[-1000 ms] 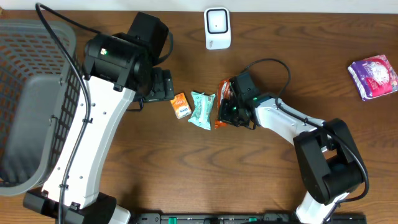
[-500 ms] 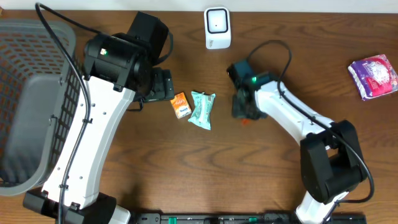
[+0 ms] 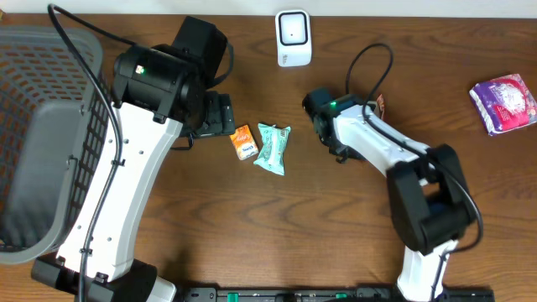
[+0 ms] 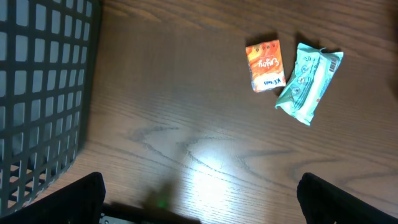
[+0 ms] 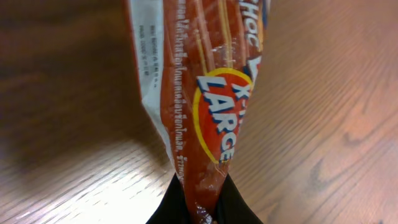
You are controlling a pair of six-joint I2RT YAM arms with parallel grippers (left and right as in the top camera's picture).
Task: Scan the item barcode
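Held the red-orange snack packet (image 5: 205,106) by one crimped end in the right fingers (image 5: 166,211), shut hard on the film with barely a gap. Saw the same packet from overhead as a thin sliver beside the right arm, some way to the right of the white scanner (image 3: 294,38) and not yet facing it. Could not tell whether clear of the tabletop (image 3: 252,226) or brushing it. Found the left fingers (image 4: 74,199) spread as wide as possible, empty, above bare wood near a small orange box (image 4: 265,65) and a teal pouch (image 4: 309,82).

Judged the packet light, soft and crinkly: thin glossy film, likely to flop, twist or slip from a pinch. Judged the end seam the best hold, being flat, stiffer than the rest and free of print. Noted small print and a white panel along one edge, but made out no barcode for certain. Expected glare and wrinkles to hinder a read unless presented flat.
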